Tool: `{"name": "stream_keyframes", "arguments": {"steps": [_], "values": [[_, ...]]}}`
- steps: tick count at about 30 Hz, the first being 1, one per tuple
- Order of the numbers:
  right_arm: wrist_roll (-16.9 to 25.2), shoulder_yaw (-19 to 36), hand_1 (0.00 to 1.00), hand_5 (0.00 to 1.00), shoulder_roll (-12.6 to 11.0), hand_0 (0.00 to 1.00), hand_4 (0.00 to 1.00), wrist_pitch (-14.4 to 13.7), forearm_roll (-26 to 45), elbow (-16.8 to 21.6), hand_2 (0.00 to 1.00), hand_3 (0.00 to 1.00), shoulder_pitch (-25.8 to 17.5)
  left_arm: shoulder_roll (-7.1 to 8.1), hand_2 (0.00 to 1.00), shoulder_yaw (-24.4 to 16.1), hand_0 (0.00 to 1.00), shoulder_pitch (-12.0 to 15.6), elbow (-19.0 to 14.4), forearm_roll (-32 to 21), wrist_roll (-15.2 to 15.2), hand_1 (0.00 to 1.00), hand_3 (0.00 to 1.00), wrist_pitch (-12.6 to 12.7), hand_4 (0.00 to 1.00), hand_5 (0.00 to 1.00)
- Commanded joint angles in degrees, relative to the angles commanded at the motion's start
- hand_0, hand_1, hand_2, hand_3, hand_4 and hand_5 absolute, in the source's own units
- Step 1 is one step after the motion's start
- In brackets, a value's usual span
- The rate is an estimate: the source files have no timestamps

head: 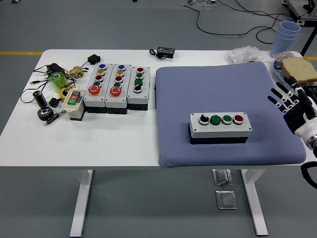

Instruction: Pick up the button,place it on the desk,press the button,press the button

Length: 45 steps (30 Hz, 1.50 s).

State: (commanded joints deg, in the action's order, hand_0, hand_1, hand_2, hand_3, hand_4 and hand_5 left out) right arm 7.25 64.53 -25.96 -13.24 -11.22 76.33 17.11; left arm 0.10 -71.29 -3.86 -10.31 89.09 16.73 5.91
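Button box sits on the blue cloth mat, toward its near edge, a grey rectangular case on a black base. Along its flat top runs one row of round caps: a black-and-white knob, two green buttons and a red button. The mat is a woven, slightly nubbly fabric with rounded corners, spread over the right half of the white table.

To the right, at the mat's edge, the right hand hangs with its black-and-white fingers spread and released, grasping nothing; its arm is cut off by the picture's right side.

Farther left, three similar grey button boxes stand side by side on bare tabletop, with a small cream switch box just beside them. Beyond that lies a clutter of small parts: a black gear, a dark cylinder, a green object, brass fittings and cables, too small to tell apart.

At the far right corner sit a slice of bread, stacked pale blue cups and a crumpled clear bag. A black adapter lies at the far edge.
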Motion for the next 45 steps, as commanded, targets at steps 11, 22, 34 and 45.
{"name": "stream_keyframes", "arguments": {"steps": [11, 22, 34, 45], "values": [[-0.4, 0.2, 0.697, 0.373, 0.0, 0.748, 0.753, 0.4, 0.4, -0.1, 0.738, 0.755, -0.2, -0.07, 0.668, -0.2, 0.648, 0.4, 0.0, 0.6, 0.1, 0.651, 0.571, 0.0, 0.313, 0.859], [-0.5, 0.5, 0.695, 0.378, 0.0, 0.747, 0.735, 0.4, 0.4, -0.2, 0.735, 0.752, -0.8, -0.10, 0.667, 0.1, 0.647, 0.9, 0.0, 1.0, 0.2, 0.651, 0.570, -0.1, 0.313, 0.859], [-0.6, 1.1, 0.689, 0.362, 0.1, 0.738, 0.719, 0.5, 0.5, -0.4, 0.730, 0.743, -0.9, -0.03, 0.667, 0.5, 0.646, 0.8, 0.0, 0.3, 0.0, 0.652, 0.572, -0.1, 0.312, 0.860], [-0.4, 1.1, 0.686, 0.359, 0.3, 0.735, 0.715, 0.4, 0.5, -0.6, 0.727, 0.739, -0.5, 0.02, 0.666, 0.7, 0.648, 0.3, 0.0, -0.1, -0.1, 0.651, 0.571, -0.1, 0.312, 0.860]]}}
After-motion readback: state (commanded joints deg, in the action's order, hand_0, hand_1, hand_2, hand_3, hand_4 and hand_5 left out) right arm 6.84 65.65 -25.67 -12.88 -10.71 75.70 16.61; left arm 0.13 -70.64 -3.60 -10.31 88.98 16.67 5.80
